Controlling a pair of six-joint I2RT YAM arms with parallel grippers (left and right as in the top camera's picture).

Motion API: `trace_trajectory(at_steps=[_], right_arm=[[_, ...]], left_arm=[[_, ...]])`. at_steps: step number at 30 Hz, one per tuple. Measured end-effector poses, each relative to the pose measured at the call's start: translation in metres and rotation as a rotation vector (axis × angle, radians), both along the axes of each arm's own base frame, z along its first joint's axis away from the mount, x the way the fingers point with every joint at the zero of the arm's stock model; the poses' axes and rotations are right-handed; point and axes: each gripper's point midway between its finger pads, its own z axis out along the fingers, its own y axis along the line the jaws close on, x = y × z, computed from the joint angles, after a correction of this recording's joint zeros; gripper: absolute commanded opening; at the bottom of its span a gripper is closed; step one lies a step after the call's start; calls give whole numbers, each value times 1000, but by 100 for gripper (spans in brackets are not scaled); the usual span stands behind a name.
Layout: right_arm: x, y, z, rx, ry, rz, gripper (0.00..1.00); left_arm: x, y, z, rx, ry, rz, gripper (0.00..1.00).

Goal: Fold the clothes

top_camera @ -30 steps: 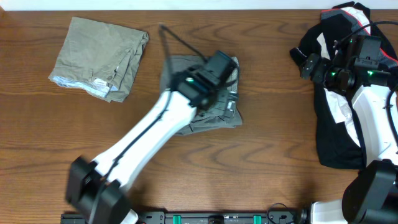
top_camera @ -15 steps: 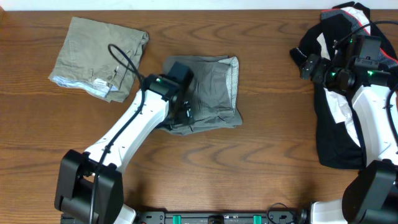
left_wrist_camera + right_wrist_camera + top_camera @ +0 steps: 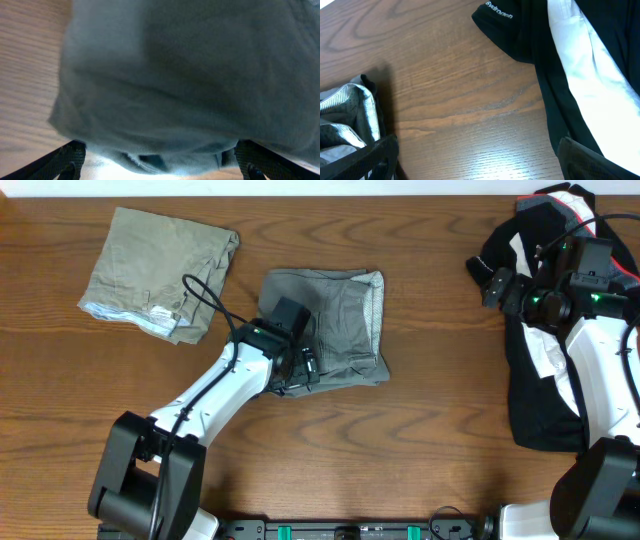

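The grey shorts (image 3: pixel 345 320) lie folded in a compact rectangle at the table's centre. My left gripper (image 3: pixel 302 366) hovers low over their front left edge. In the left wrist view the grey cloth (image 3: pixel 190 75) fills the frame, and the left gripper's fingers (image 3: pixel 160 172) are spread wide on either side of its near edge, holding nothing. The khaki shorts (image 3: pixel 160 270) lie folded at the back left. The black top with white stripes (image 3: pixel 540 380) lies crumpled at the right. My right gripper (image 3: pixel 495 285) is open over bare wood (image 3: pixel 480 170) beside the top (image 3: pixel 600 65).
The wooden table (image 3: pixel 420 440) spans the view. The grey shorts' edge shows at the left of the right wrist view (image 3: pixel 347 115). The right arm's white links (image 3: pixel 600 370) lie over the black top. The left arm (image 3: pixel 210 395) crosses the table's front left.
My left arm swung from over the shorts' right half to their left side, then settled down at the front left edge. The right arm has not moved.
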Motion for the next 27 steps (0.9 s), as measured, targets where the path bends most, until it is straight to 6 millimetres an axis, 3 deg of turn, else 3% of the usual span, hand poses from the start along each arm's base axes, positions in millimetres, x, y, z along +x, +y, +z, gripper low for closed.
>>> trace_trajectory(at_steps=[4, 9, 11, 18, 20, 22, 27], right_arm=[[-1, 0, 0, 0, 4, 0, 99], [-1, 0, 0, 0, 3, 0, 99], [-1, 0, -1, 1, 4, 0, 99], [-1, 0, -1, 0, 5, 1, 99], [-1, 0, -1, 0, 5, 2, 99], [-1, 0, -1, -1, 5, 2, 99], [-1, 0, -1, -1, 3, 3, 99]], left_arm=[[10, 0, -6, -18, -27, -2, 98], [59, -2, 6, -77, -219, -29, 98], [90, -4, 20, -108, -353, -45, 98], [163, -11, 78, -149, -730, -113, 98], [174, -12, 83, -143, -787, -136, 96], [178, -13, 75, -127, -787, -163, 96], [160, -18, 38, -73, -658, -308, 95]])
